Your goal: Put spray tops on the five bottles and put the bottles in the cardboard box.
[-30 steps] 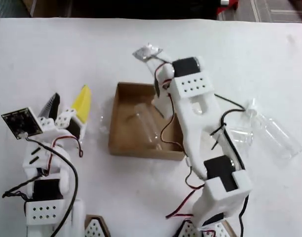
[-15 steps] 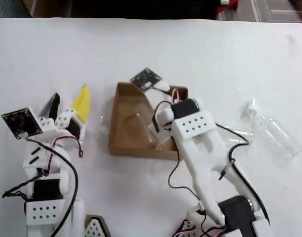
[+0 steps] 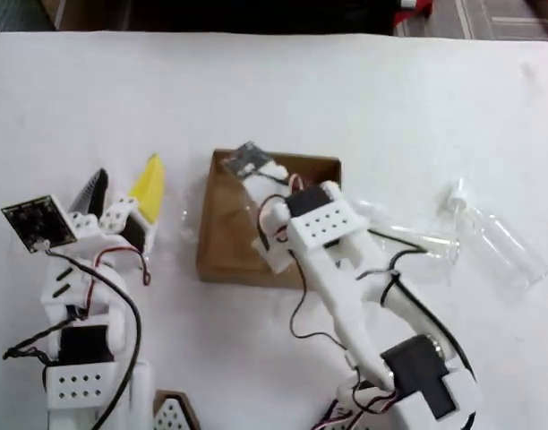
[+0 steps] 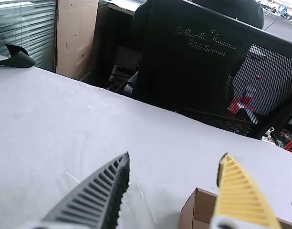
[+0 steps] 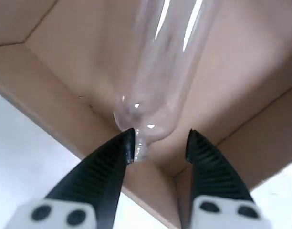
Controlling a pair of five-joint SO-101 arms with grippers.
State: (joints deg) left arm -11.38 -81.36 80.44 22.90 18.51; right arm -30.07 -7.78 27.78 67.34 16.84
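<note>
Right end effector (image 5: 160,138) pulled back from beyond far wall into cardboard box (image 3: 218,224), jaws apart, clear bottle (image 5: 170,62) just ahead inside box (neck at fingertips), left end effector (image 4: 174,160) wide w/ box beside it

One table (image 3: 390,98). One cardboard box (image 3: 222,242). Two arms, so two grippers: left gripper (image 4: 176,156), right gripper (image 5: 161,138). Three clear bottles for certain: boxed bottle (image 5: 160,62), near bottle (image 3: 410,236) just right of the box, far bottle (image 3: 509,253) farther right. One spray top (image 3: 456,193), on the far bottle. One faint clear shape (image 3: 188,226) left of the box, too dim to name.
</note>
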